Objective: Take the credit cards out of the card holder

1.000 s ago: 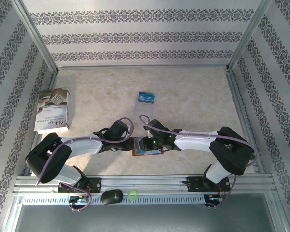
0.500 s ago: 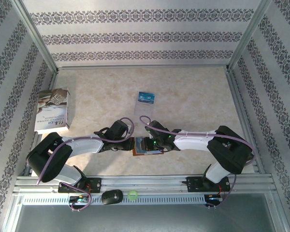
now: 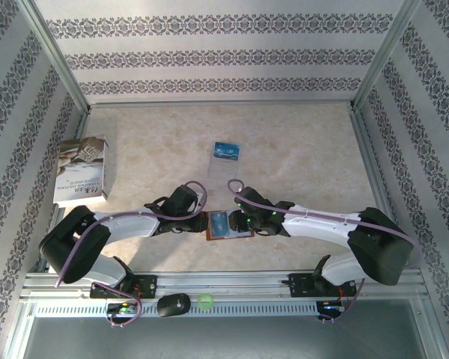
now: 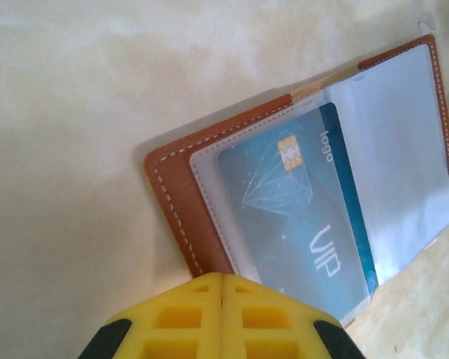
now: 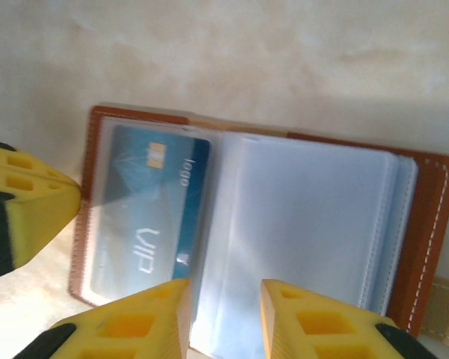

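Brown leather stitched in white, the card holder (image 3: 228,230) lies open and flat on the table (image 3: 299,149), low in the middle of the top view, between my two arms. Its left-hand page carries a blue card (image 4: 295,224) with a gold chip and pale "VIP" lettering, tucked under a clear sleeve. In the right wrist view the right-hand page is a stack of clear sleeves (image 5: 307,224) with nothing showing through them.

My left gripper (image 4: 221,288) sits at the bottom of its own view, the yellow fingers nearly closed, most likely pinching the holder's edge nearest the card. From the right wrist camera one of those fingers (image 5: 22,217) shows at the left edge of the frame, against the holder's left side.

My right gripper (image 5: 224,299) stands partly open at the bottom of its frame, over the lower edge of the sleeves near the fold. I cannot tell whether its pads touch the plastic, and no grip is visible.

Further up the table, in the middle of the top view, what looks like a second blue card (image 3: 227,149) lies on a pale translucent sheet (image 3: 224,162). A white-grey booklet (image 3: 81,173) lies at the left side.
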